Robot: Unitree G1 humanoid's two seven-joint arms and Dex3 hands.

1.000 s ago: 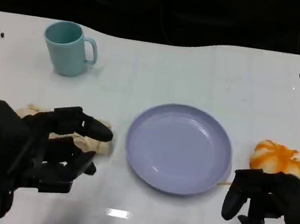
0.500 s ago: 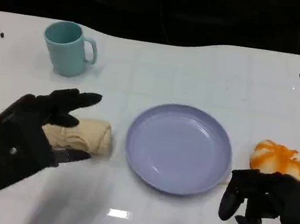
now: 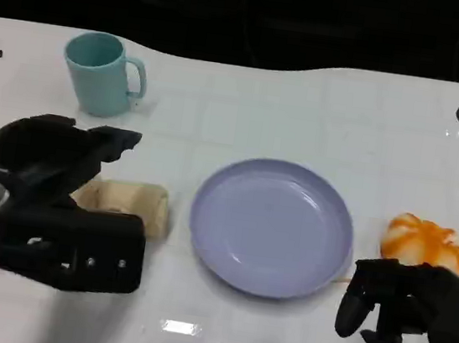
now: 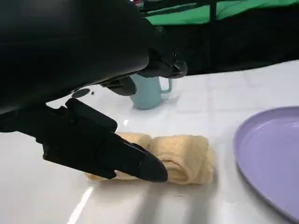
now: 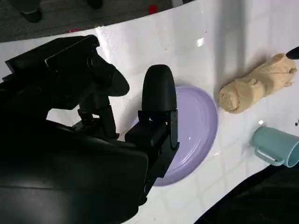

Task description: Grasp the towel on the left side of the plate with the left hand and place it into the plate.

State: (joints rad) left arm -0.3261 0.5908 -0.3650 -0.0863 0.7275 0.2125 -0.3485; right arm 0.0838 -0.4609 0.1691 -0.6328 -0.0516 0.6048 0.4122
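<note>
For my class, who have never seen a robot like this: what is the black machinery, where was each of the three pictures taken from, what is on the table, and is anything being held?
The black machinery is the two hands of a humanoid robot standing at a white table. The head view looks down from the robot's head: its left hand is at lower left, its right hand at lower right. The other two pictures come from cameras at each wrist, looking out past that hand's own fingers.

On the table lie a rolled beige towel, an empty lilac plate, a teal mug farther back, and an orange-and-white object right of the plate.

Nothing is held. The left wrist view shows the left hand's fingers spread above the towel, not closed on it. The right hand's fingers are curled in, with nothing in them.
</note>
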